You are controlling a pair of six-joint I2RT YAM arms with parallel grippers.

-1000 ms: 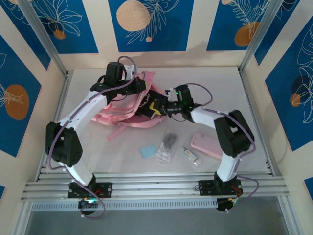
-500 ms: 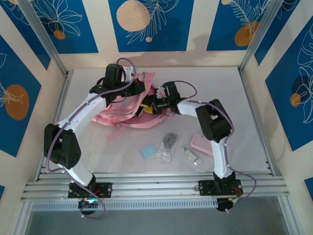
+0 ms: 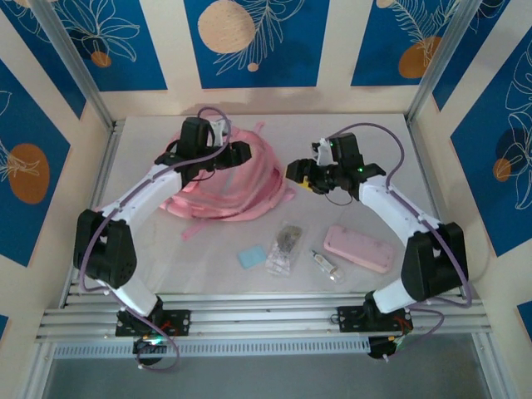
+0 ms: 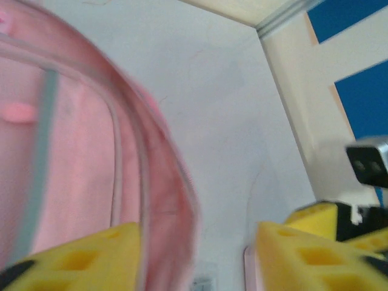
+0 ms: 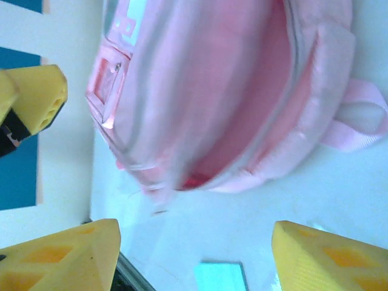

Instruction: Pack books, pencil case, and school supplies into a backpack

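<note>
Lying near backpack [image 3: 229, 187]: pencil case [image 3: 357, 248]

Top camera looks down on the table [image 3: 208, 258]; both wrist cameras closely face the backpack [image 3: 241, 187].

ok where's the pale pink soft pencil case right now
Top external view: the pale pink oblong pencil case lies on the white table, right of centre toward the near edge, just right of the small whitish tube.

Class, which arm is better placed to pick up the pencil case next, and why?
Likely right: the pencil case lies on that arm's side, and the right fingers stand open, empty. The left fingers are at the backpack rim.
</note>
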